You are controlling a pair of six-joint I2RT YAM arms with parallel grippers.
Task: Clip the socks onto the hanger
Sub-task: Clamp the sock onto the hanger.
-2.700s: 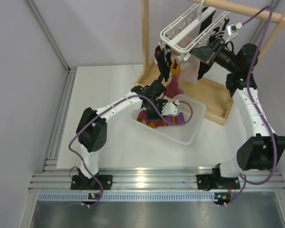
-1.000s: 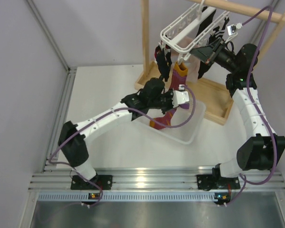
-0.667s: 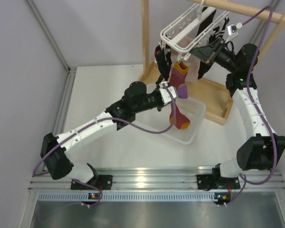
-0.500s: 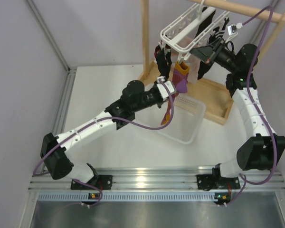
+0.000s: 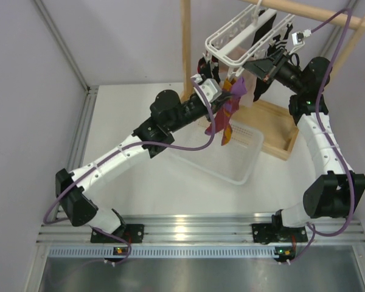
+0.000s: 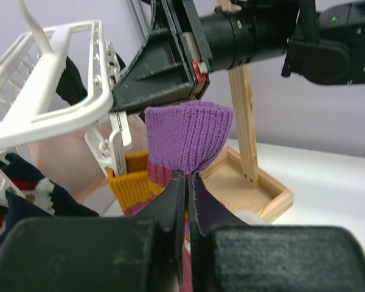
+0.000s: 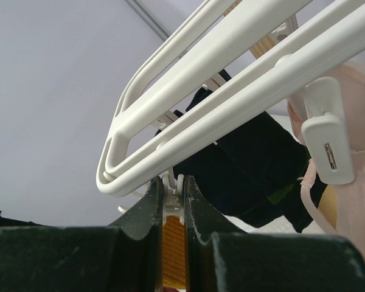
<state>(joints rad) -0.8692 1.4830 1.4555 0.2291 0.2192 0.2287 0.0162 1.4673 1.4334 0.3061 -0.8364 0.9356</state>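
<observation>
- Left tool (image 6: 187, 180): fingers pressed together, pinching the purple cuff of a maroon-purple sock (image 6: 189, 137). The rest of the sock hangs down from the grip.
- That sock is in the air near the far right corner of the worktop (image 5: 118, 109). It is above the far edge of the white basket (image 5: 248, 173), with its cuff just beside the near rim of the hanger (image 6: 55, 100).
- Right tool (image 7: 172, 185): fingers closed on a white peg (image 7: 180, 180) under the hanger frame.
- An orange cuff (image 6: 131, 180) sits directly below that peg, touching it. Can't tell whether it's actually clipped. It is just beside the purple cuff.
- Navy socks (image 6: 24, 204) with red-white marks hang from the hanger's left side in the left wrist view.
- A pink garment (image 7: 353, 201) hangs at another peg on the hanger.
- The hanger hangs from the wooden rack (image 5: 185, 48), which stands at the far right corner of the worktop. The basket sits on the worktop right of centre, just in front of the rack base.
</observation>
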